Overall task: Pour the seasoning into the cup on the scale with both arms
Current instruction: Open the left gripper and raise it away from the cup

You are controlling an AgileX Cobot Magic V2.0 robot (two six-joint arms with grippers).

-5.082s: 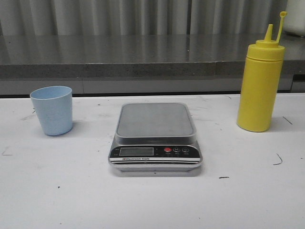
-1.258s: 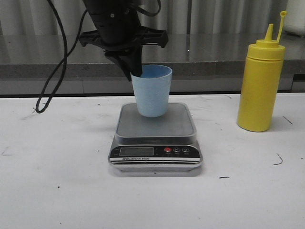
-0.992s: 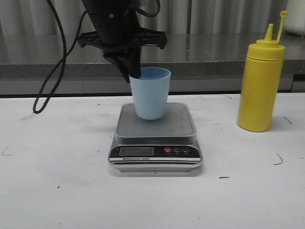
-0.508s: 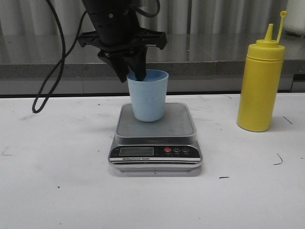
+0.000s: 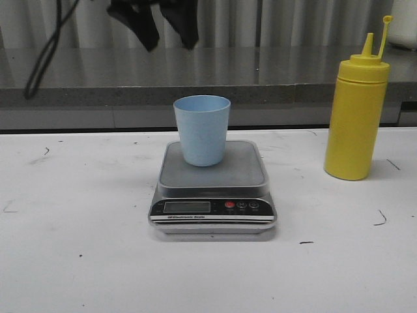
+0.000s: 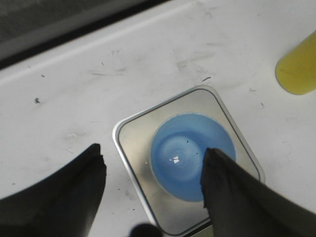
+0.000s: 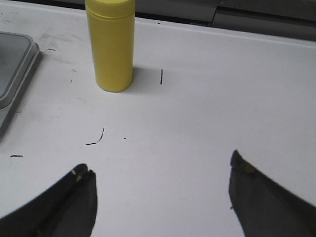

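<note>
The black left hand [image 5: 171,29] hangs partly open and empty above the small pale blue plastic cup [image 5: 202,130], which stands upright on the flat silver scale [image 5: 213,189]. The right hand [image 7: 160,195] is spread wide, empty, near the tall yellow squeeze bottle [image 5: 356,116] standing on the white table [image 5: 78,248].

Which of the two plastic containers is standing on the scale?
The pale blue cup, upright on the scale platform. The yellow squeeze bottle stands on the table, right of the scale.
</note>
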